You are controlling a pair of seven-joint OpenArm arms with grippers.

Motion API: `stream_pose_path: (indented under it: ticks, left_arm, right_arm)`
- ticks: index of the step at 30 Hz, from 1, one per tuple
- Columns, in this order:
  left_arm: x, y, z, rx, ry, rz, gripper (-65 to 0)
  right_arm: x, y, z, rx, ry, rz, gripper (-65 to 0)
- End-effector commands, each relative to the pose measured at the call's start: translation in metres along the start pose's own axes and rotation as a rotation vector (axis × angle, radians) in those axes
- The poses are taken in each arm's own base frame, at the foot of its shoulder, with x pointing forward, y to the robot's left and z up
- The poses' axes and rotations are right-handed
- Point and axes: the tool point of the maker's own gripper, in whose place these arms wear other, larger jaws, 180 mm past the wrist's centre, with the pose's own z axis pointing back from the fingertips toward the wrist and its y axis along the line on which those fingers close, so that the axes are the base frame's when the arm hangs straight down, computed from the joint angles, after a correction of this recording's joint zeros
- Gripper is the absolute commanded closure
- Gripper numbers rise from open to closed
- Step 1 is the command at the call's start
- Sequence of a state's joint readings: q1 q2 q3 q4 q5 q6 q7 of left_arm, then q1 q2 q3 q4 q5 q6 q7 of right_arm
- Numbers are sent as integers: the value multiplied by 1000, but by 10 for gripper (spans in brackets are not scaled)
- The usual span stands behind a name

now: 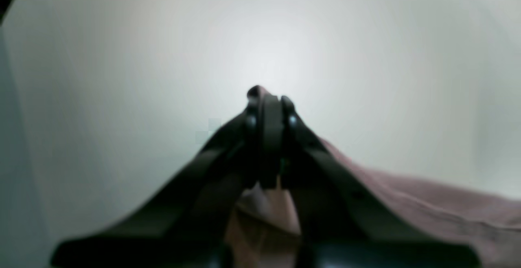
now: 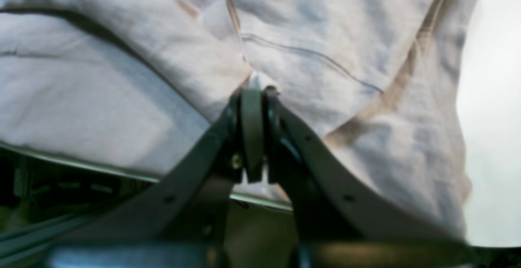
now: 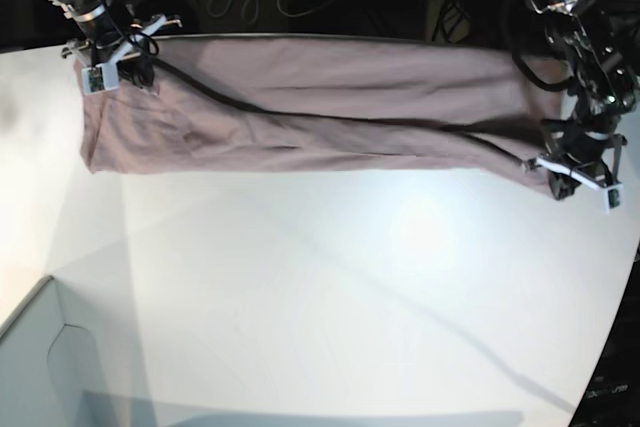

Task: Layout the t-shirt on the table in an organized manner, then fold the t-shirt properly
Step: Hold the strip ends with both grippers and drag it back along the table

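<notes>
The left gripper has its jaws pressed together on a small fold of the t-shirt; pinkish cloth shows at the tip and trails off to the right in its wrist view. The right gripper is likewise pinched on a cloth edge where 2 seams meet.

In the base view the shirt is stretched into a long band along the far side of the table, the right gripper at the far left corner, the left gripper lower at the right end. A diagonal crease sags between them.

Judgement: layout is in hand. Both grips should hold firm, tension kept even, and the 2 ends brought level so the crease flattens before the cloth is lowered.

A pale box corner sits near left. No brand, label or readable writing is visible.
</notes>
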State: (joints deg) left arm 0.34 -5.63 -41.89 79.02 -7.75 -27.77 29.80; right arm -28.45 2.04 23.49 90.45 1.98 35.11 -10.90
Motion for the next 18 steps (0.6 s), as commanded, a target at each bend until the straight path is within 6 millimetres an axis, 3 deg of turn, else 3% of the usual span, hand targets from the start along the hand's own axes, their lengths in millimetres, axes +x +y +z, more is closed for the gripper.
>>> stream_pose_path:
  ticks: [1,8,18]
  left_arm:
    - [27,6,2,5,-72,-23,0]
    - [61,10,-5,9,-131,-40,0]
    - [35,17,-21,4,-55,21,0]
  right_arm:
    - [9,-2,3,-1,-38,0,0]
    - [9,-3,3,-4,-38,0,0]
    - [9,-1,2,0,-39,-4,0]
